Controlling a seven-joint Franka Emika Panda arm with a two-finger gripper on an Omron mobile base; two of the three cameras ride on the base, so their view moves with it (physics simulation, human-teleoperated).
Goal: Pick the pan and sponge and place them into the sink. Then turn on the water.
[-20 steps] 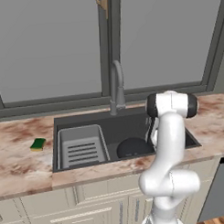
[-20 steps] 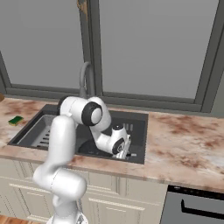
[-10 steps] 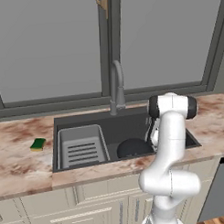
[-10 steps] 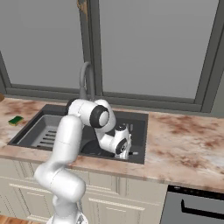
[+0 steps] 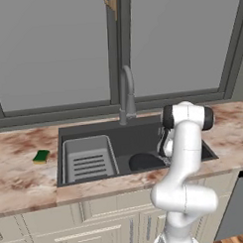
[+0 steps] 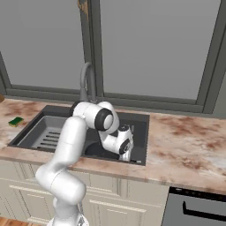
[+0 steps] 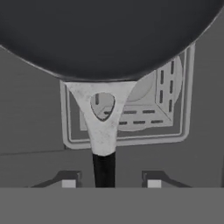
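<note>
Hand view: gripper jaws apart astride the pan handle, seemingly untouched; rim cropped.

Over the sink, the fingers now stand apart on either side of the pan's handle, no longer clamping it.

Wide grey-framed window, mottled brown stone counter, cream cabinet fronts, dark oven
</note>
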